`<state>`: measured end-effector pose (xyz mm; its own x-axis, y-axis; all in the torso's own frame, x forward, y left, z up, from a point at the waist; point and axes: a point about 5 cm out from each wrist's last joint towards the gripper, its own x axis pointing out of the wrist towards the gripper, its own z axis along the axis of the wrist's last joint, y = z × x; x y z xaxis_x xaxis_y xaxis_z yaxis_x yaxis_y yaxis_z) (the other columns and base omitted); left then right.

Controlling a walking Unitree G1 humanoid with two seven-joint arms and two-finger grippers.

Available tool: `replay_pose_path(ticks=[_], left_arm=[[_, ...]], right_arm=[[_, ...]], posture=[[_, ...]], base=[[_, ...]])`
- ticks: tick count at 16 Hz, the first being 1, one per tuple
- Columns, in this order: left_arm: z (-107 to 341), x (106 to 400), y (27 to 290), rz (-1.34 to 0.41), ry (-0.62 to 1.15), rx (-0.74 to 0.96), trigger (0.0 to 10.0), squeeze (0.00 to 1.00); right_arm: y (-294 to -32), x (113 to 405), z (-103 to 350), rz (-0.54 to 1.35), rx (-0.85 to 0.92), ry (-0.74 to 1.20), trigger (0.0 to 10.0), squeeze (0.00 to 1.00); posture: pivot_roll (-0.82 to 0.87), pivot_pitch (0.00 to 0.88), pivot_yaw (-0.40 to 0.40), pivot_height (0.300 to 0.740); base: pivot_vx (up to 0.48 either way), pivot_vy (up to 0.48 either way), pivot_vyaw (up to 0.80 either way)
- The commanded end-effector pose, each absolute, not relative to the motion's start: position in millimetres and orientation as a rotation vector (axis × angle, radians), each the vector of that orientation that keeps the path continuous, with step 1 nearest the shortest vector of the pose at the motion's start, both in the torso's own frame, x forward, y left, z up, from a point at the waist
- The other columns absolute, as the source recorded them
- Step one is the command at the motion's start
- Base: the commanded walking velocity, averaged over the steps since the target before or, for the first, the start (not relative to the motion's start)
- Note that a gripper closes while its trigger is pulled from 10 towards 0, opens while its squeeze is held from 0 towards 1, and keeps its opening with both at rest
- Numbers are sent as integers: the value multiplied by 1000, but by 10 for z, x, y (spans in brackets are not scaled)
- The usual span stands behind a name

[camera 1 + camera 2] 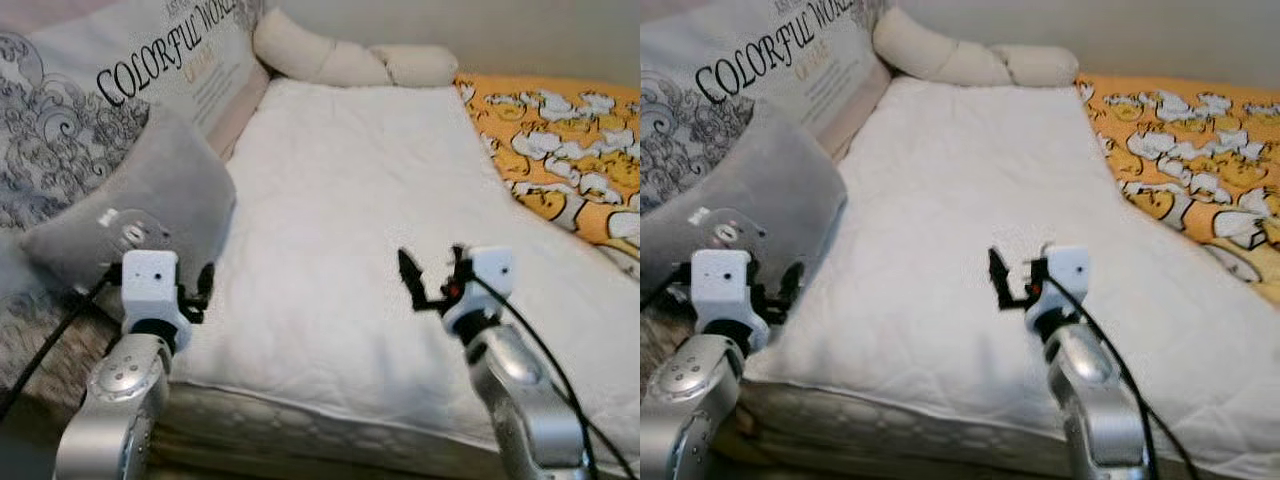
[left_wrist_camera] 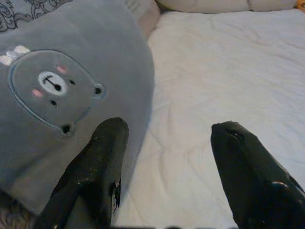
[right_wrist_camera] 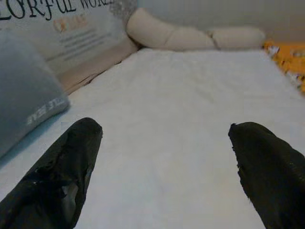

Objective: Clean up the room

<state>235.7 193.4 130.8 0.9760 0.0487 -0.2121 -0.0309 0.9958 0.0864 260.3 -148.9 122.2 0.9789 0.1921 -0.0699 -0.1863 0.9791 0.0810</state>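
White bed [image 1: 350, 230], wide open quilt mid-span. Grey pillow [image 1: 150, 205] at its left edge, just ahead of left gripper [image 2: 167, 138], jaws released. Left wrist view shows bear face [image 2: 52, 93]. Right gripper [image 1: 430, 275] over bare quilt near front edge, jaws released, holding nothing.

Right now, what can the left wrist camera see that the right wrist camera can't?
Left wrist view: the bear face stitched on the grey pillow, and the left tool, open beside that pillow.
Right wrist view: the big printed pillow with letters on it, and the right tool, open above the mattress.
Both: the grey pillow, the white mattress, the cream cushion at its far end and a bit of orange blanket.
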Motion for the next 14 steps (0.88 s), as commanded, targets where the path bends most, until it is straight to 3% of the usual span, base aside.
replay_pose_path(ticks=[1, 14], left_arm=[[1299, 2377, 1881, 22, 214, 98, 10000, 0], [1171, 2404, 1888, -7, 219, 189, 10000, 0]], right_arm=[[-1579, 2582, 1163, 167, 49, 124, 10000, 0], [-1640, 2627, 1016, 97, -3, 211, 10000, 0]], posture=[[-75, 9, 16, 740], [-81, 0, 11, 740]], base=[[0, -428, 0], [0, -422, 0]])
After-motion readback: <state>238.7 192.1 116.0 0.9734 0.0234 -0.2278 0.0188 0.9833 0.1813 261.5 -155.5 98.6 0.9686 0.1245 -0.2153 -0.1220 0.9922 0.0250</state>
